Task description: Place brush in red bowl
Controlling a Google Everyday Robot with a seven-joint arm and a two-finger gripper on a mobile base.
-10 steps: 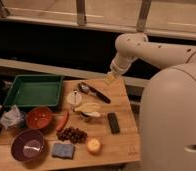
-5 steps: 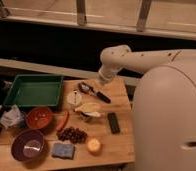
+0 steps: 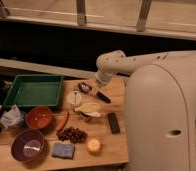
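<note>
The brush (image 3: 93, 92) lies on the wooden table (image 3: 118, 145), its dark rounded head at the left and its black handle pointing right and toward me. The red bowl (image 3: 40, 118) sits at the table's left, below the green tray, and holds no brush. My gripper (image 3: 96, 85) hangs at the end of the white arm, directly over the middle of the brush and well above it. The arm's bulky body fills the right of the view.
A green tray (image 3: 33, 91) stands at the back left and a purple bowl (image 3: 28, 145) at the front left. A banana (image 3: 88, 107), a red chili (image 3: 63, 121), grapes (image 3: 72, 134), a blue sponge (image 3: 62, 150), a yellow fruit (image 3: 93, 145) and a black block (image 3: 112, 122) lie around.
The arm has swung left and lowered, bringing my gripper from above the table's right back edge to above the brush. The objects have not moved.
</note>
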